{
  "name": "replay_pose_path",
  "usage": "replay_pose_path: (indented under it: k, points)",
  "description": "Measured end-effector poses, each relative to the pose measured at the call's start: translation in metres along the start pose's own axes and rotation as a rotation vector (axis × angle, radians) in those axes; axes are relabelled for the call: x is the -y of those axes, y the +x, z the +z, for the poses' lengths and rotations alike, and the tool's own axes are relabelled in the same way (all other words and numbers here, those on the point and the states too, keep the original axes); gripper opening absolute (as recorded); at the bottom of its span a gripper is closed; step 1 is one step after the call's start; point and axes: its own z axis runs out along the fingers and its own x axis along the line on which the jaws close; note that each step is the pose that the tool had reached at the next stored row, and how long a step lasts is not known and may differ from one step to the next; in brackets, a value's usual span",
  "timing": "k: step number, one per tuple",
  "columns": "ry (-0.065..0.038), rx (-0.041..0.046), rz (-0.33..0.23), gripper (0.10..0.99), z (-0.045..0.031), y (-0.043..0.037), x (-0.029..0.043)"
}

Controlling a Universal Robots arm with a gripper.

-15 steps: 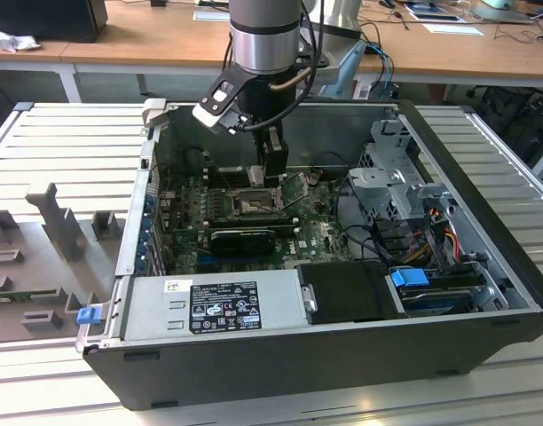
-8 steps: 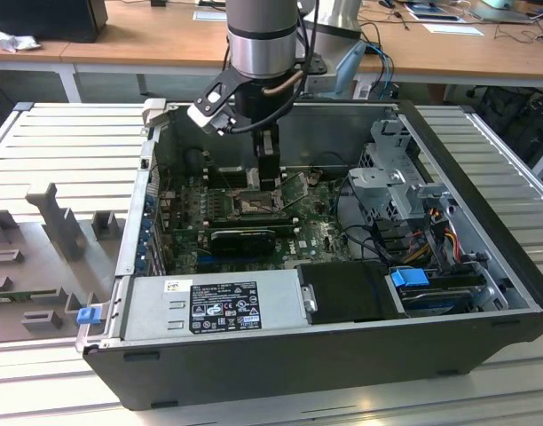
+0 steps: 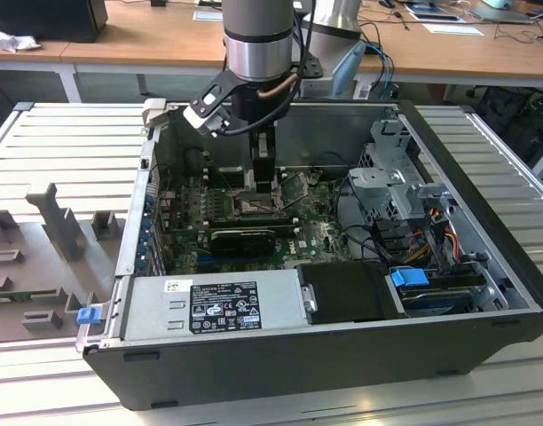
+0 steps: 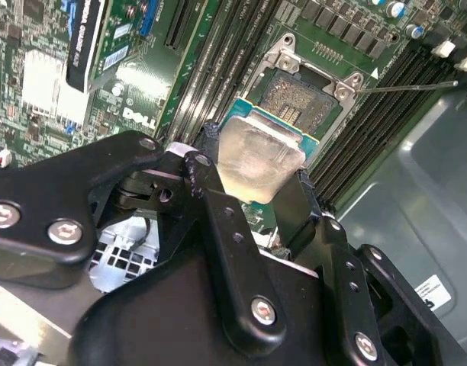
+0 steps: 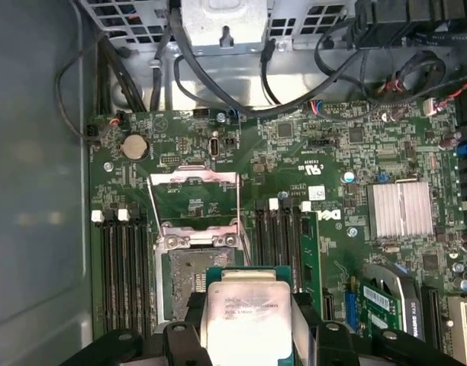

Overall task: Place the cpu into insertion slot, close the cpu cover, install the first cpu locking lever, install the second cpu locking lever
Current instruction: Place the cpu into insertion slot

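My gripper [image 4: 252, 164] is shut on the cpu [image 4: 258, 155], a pale silvery square chip on a green base, with one black finger on each side. The insertion slot [image 4: 298, 99] lies open just beyond the chip. In the first wrist view the cpu [image 5: 245, 316] hangs over the near edge of the insertion slot [image 5: 189, 278]. The cpu cover [image 5: 194, 174], a thin metal frame, is flipped back past its hinge. A thin locking lever [image 4: 409, 85] sticks out beside the socket. In the exterior view the gripper [image 3: 263, 182] reaches down into the computer case over the motherboard.
A black finned card [image 3: 245, 238] and the power supply box [image 3: 214, 306] lie toward the case front. A metal drive cage [image 3: 391, 191] with cables stands at the exterior view's right. Memory slots [image 5: 123, 274] flank the socket, and a silver heatsink [image 5: 400, 210] sits nearby.
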Motion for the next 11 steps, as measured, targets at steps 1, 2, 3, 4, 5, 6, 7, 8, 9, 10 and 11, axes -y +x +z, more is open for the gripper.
replay_pose_path:
  k: [1,2,3,4,5,6,7,8,9,10,11]
  points:
    - [0.0,-0.0001,0.0,0.529,0.0014,0.0,0.0001]
    - [0.0,0.0,0.001,0.529,0.0043,0.0,0.0013]
    - [0.0,-0.0001,0.0,0.529,0.0076,0.0008,0.0021]
    - [0.0,-0.0003,-0.002,0.529,0.0117,0.0019,0.0026]
    - [0.0,-0.0013,-0.014,0.529,0.0146,0.0031,0.0029]
    - [0.0,-0.0022,-0.026,0.529,0.0162,0.0036,0.003]
    - [0.0,-0.0033,-0.04,0.529,0.0177,0.0039,0.0031]
    - [0.001,-0.0048,-0.058,0.529,0.021,0.0048,0.0035]
    - [0.001,-0.0053,-0.063,0.529,0.0238,0.005,0.0037]
    - [0.001,-0.0054,-0.065,0.529,0.0254,0.0049,0.0039]
    - [0.001,-0.0054,-0.065,0.529,0.0267,0.0049,0.004]
